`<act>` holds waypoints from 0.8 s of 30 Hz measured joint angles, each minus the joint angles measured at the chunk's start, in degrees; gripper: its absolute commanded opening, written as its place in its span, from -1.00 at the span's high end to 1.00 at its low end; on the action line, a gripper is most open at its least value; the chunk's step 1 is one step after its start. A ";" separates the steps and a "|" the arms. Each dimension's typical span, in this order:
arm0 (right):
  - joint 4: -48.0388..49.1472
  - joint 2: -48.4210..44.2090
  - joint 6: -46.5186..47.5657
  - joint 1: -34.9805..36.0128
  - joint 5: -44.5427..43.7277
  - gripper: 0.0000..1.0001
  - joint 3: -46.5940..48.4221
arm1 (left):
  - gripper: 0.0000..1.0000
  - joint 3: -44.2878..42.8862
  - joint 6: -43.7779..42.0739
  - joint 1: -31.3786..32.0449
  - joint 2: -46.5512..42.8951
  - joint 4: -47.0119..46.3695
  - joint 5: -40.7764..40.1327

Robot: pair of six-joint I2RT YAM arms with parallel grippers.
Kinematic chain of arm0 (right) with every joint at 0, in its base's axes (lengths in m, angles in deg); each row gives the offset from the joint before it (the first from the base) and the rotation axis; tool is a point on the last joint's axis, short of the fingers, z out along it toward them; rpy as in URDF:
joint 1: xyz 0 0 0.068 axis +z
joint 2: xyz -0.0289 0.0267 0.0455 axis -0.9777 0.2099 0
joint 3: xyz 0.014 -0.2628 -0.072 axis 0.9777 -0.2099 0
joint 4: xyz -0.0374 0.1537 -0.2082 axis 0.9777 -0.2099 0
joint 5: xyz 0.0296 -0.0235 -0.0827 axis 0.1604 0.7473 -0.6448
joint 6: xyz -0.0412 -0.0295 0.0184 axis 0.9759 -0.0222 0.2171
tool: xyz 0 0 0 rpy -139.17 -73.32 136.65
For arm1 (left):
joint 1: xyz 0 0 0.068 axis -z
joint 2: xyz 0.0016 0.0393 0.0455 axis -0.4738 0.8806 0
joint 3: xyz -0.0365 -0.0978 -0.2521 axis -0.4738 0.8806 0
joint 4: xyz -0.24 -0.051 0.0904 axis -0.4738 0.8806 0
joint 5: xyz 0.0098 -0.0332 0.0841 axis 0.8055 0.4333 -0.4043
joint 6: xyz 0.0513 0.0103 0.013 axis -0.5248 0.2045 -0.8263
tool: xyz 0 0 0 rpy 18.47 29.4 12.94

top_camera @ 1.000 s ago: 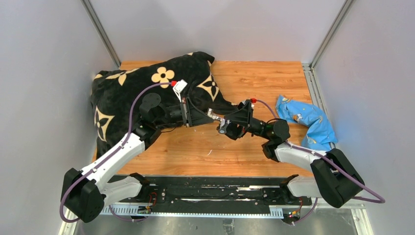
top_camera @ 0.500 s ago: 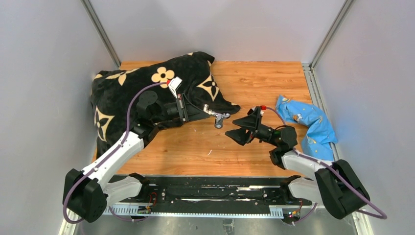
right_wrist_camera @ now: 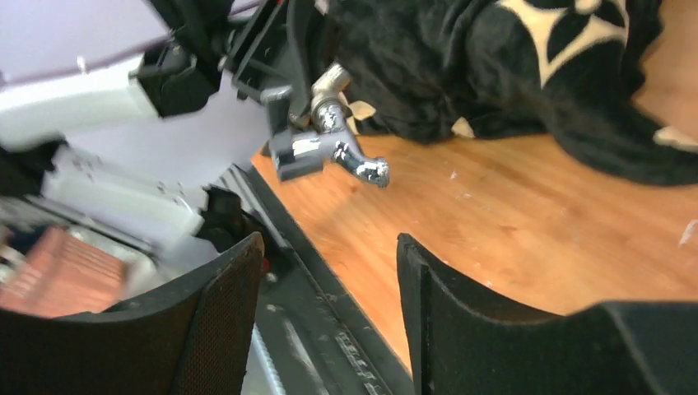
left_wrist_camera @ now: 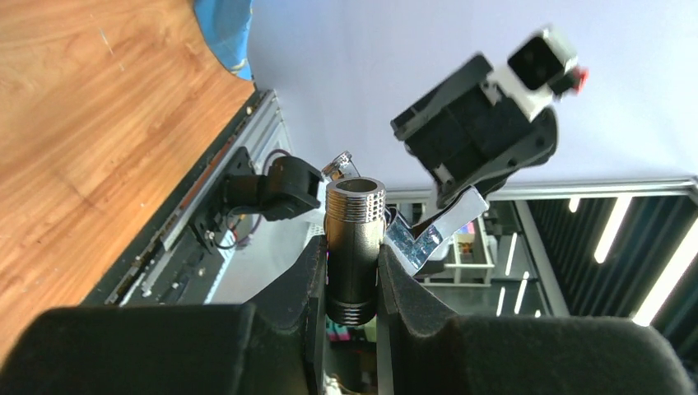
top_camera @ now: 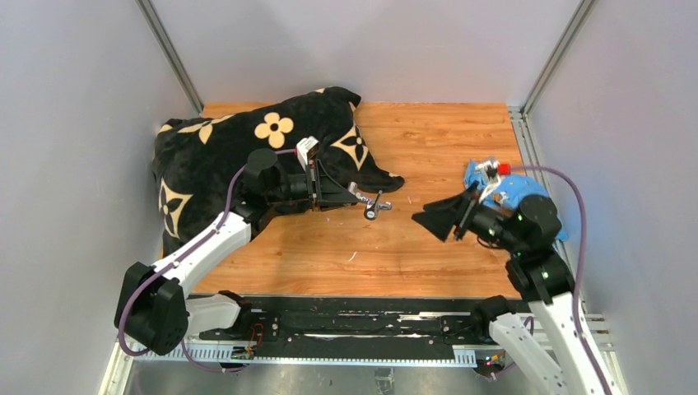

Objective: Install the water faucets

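Note:
My left gripper (top_camera: 350, 194) is shut on the short threaded metal fitting (left_wrist_camera: 354, 239), which stands out between its fingers well above the table. The chrome T-shaped tap piece (top_camera: 371, 202) sits on the fitting's far end, in front of the blanket's edge. In the right wrist view the tap (right_wrist_camera: 339, 150) shows with its grey handle and shiny spout, held by the left gripper. My right gripper (top_camera: 428, 224) is open and empty, to the right of the tap and well apart from it. Its open fingers (right_wrist_camera: 222, 313) frame bare table.
The black blanket with tan flowers (top_camera: 214, 156) covers the table's back left, under the left arm. The blue plastic bag (top_camera: 527, 202) lies crumpled at the right edge, behind the right wrist. The black rail (top_camera: 346, 325) runs along the near edge.
My right gripper has left the tap and drawn back to the right, open, its arm lifted. My left gripper still holds the fitting with the tap on it, nearly in place.

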 measured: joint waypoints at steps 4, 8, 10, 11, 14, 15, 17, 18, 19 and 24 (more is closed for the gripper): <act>-2.75 -10.62 14.01 0.50 -2.29 -0.26 -4.55 | 0.99 0.00 3.06 0.00 0.17 -0.07 0.70; 1.49 -19.28 23.61 0.79 -7.37 -0.26 -14.03 | 0.99 0.13 6.91 0.00 0.35 -1.81 0.70; 5.11 -21.40 27.56 0.79 -8.48 -0.26 -17.51 | 1.00 0.13 8.37 0.00 0.63 -2.80 0.70; 7.48 -21.97 29.53 0.79 -8.63 -0.27 -18.88 | 1.00 0.17 9.07 0.00 0.74 -3.15 0.68; 12.90 -21.16 33.38 0.83 -8.74 -0.32 -19.76 | 0.99 0.31 10.34 0.00 0.83 -3.76 0.66; 15.28 -20.00 34.69 1.16 -8.74 -0.32 -19.54 | 1.00 0.35 10.56 0.00 0.83 -3.96 0.66; 18.34 -17.53 37.16 2.29 -8.22 -0.32 -18.58 | 1.00 0.35 10.99 0.00 0.83 -4.15 0.66; 19.61 -16.26 38.38 2.82 -7.78 -0.32 -18.01 | 0.99 0.35 11.19 0.00 0.83 -4.24 0.63; 21.27 -14.34 40.22 3.96 -7.58 -0.32 -17.40 | 0.99 0.37 11.37 0.00 0.83 -4.35 0.66; 20.96 -8.22 51.47 14.29 -7.98 -0.32 -14.14 | 0.99 0.68 12.17 0.00 0.81 -4.46 0.63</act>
